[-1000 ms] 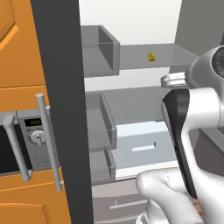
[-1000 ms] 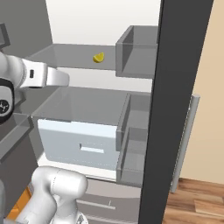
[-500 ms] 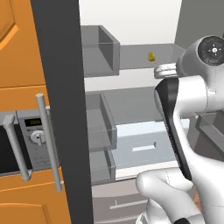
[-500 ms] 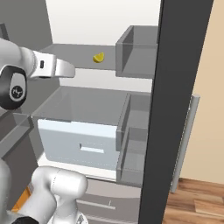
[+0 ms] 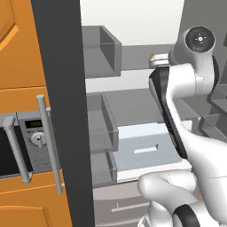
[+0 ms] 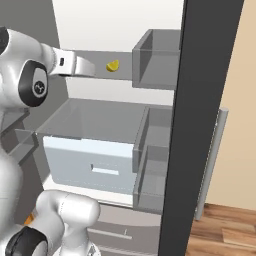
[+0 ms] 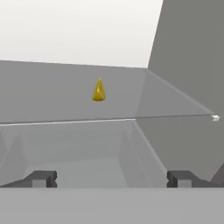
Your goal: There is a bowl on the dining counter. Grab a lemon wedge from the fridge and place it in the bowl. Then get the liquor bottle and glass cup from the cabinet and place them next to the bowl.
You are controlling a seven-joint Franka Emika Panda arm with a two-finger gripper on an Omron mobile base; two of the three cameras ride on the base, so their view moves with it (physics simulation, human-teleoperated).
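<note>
lemon wedge: a small yellow wedge lying on the upper glass shelf of the open fridge, out on the bare middle of the shelf and back from its front edge; from the right base camera it shows as a yellow spot on the same shelf, and from the left base camera only a sliver of it peeks out above the arm.

wedge relative to tool: the tool points into the fridge at shelf height, with the wedge ahead of it, a little above and slightly to one side of the midline between the two fingertips; wedge and tool are well apart, nothing touching.

tool state: released, the two tips standing wide apart with nothing between them.

tool from the side: in the right base view the white wrist end reaches toward the wedge from the left and stops short of it, with a gap between.

shelf: clear glass, its front edge running across the hand view below the wedge; a grey side wall rises at the right of it.

door bin: a grey box-shaped bin at the level of the upper shelf, beside the wedge's shelf on the right in the right base view; the same kind of bin shows at the left in the left base view.

below: a second shelf, then a pale crisper drawer with a slot handle, closed.

fridge door: dark edge standing open at the right.

further out: an orange cabinet front with a built-in microwave and bar handles at the left.
</note>
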